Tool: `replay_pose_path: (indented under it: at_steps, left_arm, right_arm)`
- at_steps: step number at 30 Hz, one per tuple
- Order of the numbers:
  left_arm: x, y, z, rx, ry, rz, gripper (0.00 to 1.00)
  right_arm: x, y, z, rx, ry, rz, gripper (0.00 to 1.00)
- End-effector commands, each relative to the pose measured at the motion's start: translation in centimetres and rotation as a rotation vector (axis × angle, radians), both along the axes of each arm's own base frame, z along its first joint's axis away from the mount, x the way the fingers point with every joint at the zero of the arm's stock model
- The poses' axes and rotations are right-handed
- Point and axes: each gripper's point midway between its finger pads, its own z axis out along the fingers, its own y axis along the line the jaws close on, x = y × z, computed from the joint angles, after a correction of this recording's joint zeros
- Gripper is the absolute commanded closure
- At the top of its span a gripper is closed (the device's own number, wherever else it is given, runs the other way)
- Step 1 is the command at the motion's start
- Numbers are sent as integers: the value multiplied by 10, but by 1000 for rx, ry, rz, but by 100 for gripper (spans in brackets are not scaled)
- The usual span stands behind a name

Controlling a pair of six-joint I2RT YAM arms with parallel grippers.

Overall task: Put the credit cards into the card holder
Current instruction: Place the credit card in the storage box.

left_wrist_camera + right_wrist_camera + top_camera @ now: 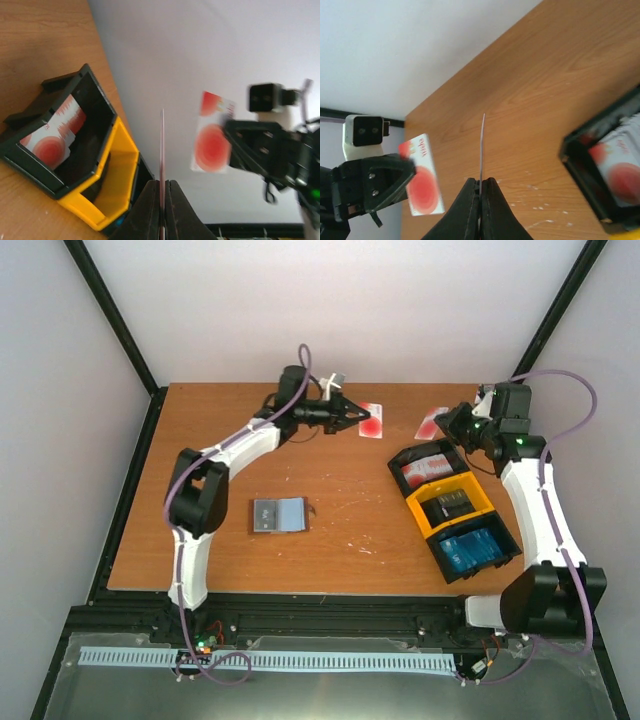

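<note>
**Both jaws clamped on cards; holder open on counter**

Far black tray (397, 468): red-and-white cards (432, 470). Yellow tray (424, 524): dark cards (453, 508). Near black tray (443, 558): blue cards (474, 550).

Left jaws: pinched tight on thin red-and-white card (372, 421). Right jaws: same, second card (432, 424).

Card holder (279, 515): flat, unfolded, grey-blue inside up, on wooden counter (350, 510).

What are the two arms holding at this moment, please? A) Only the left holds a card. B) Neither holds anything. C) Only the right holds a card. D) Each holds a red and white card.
D: the left jaws are shut on one red and white card and the right jaws on another red and white card.
</note>
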Motion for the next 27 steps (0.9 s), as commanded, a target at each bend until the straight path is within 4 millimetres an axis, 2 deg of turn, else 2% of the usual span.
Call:
replay_pose_path:
  at_steps: [1, 7, 10, 14, 17, 22, 25, 27]
  left_arm:
    - [10, -40, -31, 69, -29, 45, 99]
    - [9, -89, -57, 53, -32, 40, 97]
    - [3, -115, -75, 58, -25, 29, 96]
    - [-6, -139, -98, 60, -10, 41, 95]
    - [-4, -151, -112, 82, -35, 69, 94]
    - [3, -159, -131, 127, -66, 127, 92]
    - [-1, -163, -141, 173, -79, 139, 86]
    - [-3, -164, -147, 207, -69, 147, 77]
  right_arm:
    - [-27, -36, -21, -184, 73, -138, 97]
    - [-52, -58, -21, -294, 98, -226, 97]
    - [-62, -63, -21, -324, 106, -244, 97]
    - [-72, -64, -27, -346, 134, -237, 97]
    - [-77, -63, -34, -343, 153, -226, 97]
    - [-81, -60, -37, -338, 163, -211, 97]
    - [-80, -61, -37, -343, 164, -211, 97]
    - [-80, -61, -37, -343, 164, -211, 97]
